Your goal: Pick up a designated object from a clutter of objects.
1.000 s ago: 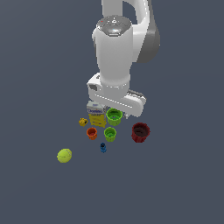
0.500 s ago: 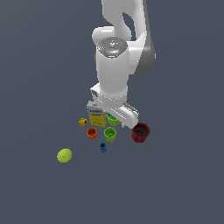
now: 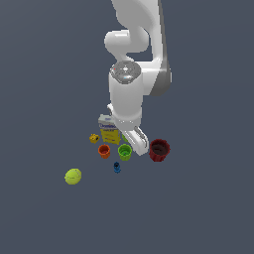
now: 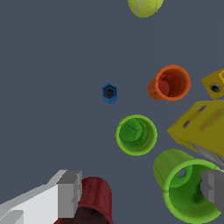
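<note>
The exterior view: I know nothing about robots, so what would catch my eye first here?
The big white robot arm fills the middle, bending down over a small huddle of bright things on a dark floor. There sit a lime-green cup, an orange cup and a dark red cup, with a yellow box behind. A yellow-green ball lies apart on the exterior view's left.

Arm lower, pincer (image 3: 133, 140) nearer the cups (larger green cup (image 4: 188, 188) now hidden outside).
</note>
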`<state>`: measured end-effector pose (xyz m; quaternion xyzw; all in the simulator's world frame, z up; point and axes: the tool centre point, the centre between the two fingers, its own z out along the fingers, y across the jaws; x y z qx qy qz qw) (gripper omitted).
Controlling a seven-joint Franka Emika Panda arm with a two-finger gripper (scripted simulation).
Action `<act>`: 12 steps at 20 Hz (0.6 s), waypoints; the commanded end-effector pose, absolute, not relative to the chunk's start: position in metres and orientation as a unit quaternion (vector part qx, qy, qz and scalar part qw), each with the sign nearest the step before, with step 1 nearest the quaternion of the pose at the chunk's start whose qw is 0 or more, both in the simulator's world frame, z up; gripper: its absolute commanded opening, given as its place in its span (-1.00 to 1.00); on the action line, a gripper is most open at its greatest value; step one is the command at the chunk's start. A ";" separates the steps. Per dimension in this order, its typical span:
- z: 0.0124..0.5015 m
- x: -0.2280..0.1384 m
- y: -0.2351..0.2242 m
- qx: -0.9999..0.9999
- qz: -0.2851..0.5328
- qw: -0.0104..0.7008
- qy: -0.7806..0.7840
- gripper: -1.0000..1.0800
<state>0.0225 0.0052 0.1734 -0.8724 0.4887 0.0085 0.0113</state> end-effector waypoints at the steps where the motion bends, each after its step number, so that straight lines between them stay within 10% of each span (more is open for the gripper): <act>1: 0.164 0.022 0.004 -0.855 0.008 0.010 0.519 0.92; 12: 0.123 0.018 -0.003 -0.767 0.005 0.005 0.642 0.92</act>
